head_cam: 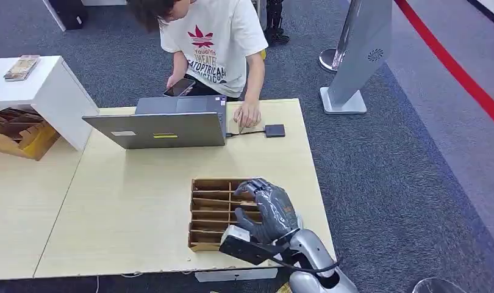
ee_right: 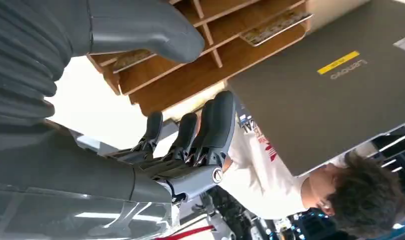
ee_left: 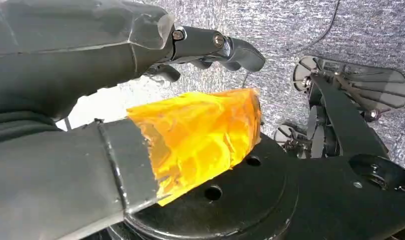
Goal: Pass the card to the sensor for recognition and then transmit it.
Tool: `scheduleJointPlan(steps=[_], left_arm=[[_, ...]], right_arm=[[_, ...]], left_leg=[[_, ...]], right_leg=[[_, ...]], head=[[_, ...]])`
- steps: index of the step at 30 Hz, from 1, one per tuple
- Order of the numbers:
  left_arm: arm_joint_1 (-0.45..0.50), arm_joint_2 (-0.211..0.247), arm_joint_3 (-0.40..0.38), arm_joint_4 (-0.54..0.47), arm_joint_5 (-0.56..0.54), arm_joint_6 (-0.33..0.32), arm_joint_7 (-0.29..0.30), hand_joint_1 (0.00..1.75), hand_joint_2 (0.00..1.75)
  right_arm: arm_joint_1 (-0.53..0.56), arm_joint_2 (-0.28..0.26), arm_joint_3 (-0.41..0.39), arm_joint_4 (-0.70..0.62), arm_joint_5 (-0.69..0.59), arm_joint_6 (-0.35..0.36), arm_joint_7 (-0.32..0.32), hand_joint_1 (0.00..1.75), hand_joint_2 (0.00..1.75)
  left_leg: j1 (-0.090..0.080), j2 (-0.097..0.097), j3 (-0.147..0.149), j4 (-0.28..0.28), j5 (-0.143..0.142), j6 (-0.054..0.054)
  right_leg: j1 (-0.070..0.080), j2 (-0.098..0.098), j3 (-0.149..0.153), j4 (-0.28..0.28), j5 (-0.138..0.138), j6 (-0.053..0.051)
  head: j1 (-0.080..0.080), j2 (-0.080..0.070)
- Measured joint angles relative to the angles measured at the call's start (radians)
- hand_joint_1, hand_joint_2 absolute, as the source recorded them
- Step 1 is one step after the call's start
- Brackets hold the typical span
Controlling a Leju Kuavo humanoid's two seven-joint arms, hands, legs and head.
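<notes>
- Presumably the cards to be passed lie flat in the slots of the wooden card tray [head_cam: 211, 213] on the table [head_cam: 141, 201]; one patterned card [ee_right: 275, 27] shows in a slot.
- Judging by this, picking comes first: pinch one card by its edge and lift it without dragging the tray.
- Beyond lie the black sensor [head_cam: 274, 130] and the laptop [head_cam: 165, 125], near a person's hand [head_cam: 247, 115].
- Right hand [head_cam: 269, 210] hovers over the tray's right side, fingers [ee_right: 218, 125] spread, empty.
- Left hand [ee_left: 140, 65] hangs low, holding nothing.

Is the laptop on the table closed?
No, the laptop stands open, its lid raised with the grey back toward the robot, and a person sits behind it.
</notes>
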Motion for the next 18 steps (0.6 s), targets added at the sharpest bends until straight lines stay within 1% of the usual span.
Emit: scheduleJointPlan(steps=[1,7,8,9,10,12,13,14,16,18], left_arm=[[0.0,0.0,0.0,0.0,0.0,0.0,0.0,0.0,0.0],[0.0,0.0,0.0,0.0,0.0,0.0,0.001,0.0,0.0],[0.0,0.0,0.0,0.0,0.0,0.0,0.001,0.0,0.0],[0.0,0.0,0.0,0.0,0.0,0.001,0.001,0.0,0.0],[0.0,0.0,0.0,0.0,0.0,0.001,0.001,0.0,0.0],[0.0,0.0,0.0,0.0,0.0,0.0,0.001,0.0,0.0],[0.0,0.0,0.0,0.0,0.0,0.0,0.001,0.0,0.0],[0.0,0.0,0.0,0.0,0.0,0.0,0.001,0.0,0.0],[0.0,0.0,0.0,0.0,0.0,0.0,0.001,0.0,0.0],[0.0,0.0,0.0,0.0,0.0,0.0,0.001,0.0,0.0]], right_arm=[[-0.001,0.0,-0.002,0.003,0.002,-0.003,0.003,0.84,1.75],[-0.004,0.0,-0.027,0.024,0.021,-0.008,0.017,0.89,1.75],[-0.004,0.0,-0.032,0.026,0.022,-0.009,0.018,0.87,1.75],[-0.004,0.0,-0.039,0.029,0.024,-0.009,0.02,0.89,1.75],[-0.003,0.0,-0.043,0.031,0.026,-0.009,0.021,0.96,1.75],[-0.001,0.0,-0.048,0.033,0.029,-0.012,0.021,0.94,1.75],[0.001,0.0,-0.05,0.033,0.029,-0.015,0.021,0.98,1.75],[0.003,0.0,-0.053,0.031,0.03,-0.018,0.02,0.94,1.75],[0.007,0.0,-0.06,0.023,0.031,-0.021,0.019,0.96,1.75],[0.011,0.0,-0.064,0.006,0.031,-0.024,0.013,0.94,1.75]], left_leg=[[0.0,0.0,0.0,0.0,0.0,0.0],[0.0,0.0,0.0,0.0,0.0,0.0],[0.0,0.0,0.0,0.0,0.0,0.0],[0.0,0.0,0.0,0.0,0.0,0.0],[0.0,0.0,0.0,0.0,0.0,0.0],[0.0,0.0,0.0,0.0,0.0,0.0],[0.0,0.0,0.0,0.0,0.0,0.0],[0.0,0.0,0.0,0.0,0.0,0.0],[0.0,0.0,0.0,0.0,0.0,0.0],[0.0,0.0,0.0,0.0,0.0,0.0]], right_leg=[[0.0,0.0,0.0,0.0,0.0,0.0],[0.0,0.0,0.0,0.0,0.0,0.0],[0.0,0.0,0.0,0.0,0.0,0.0],[0.0,0.0,0.0,0.0,0.0,0.0],[0.0,0.0,0.0,0.0,0.0,0.0],[0.0,0.0,0.0,0.0,0.0,0.0],[0.0,0.0,0.0,0.0,0.0,0.0],[0.0,0.0,0.0,0.0,0.0,0.0],[0.0,0.0,0.0,0.0,0.0,0.0],[0.0,0.0,0.0,0.0,0.0,0.0]], head=[[0.0,0.0],[0.0,0.0],[0.0,0.0],[0.0,0.0],[0.0,0.0],[0.0,0.0],[0.0,0.0],[0.0,0.0],[0.0,0.0],[0.0,0.0]])
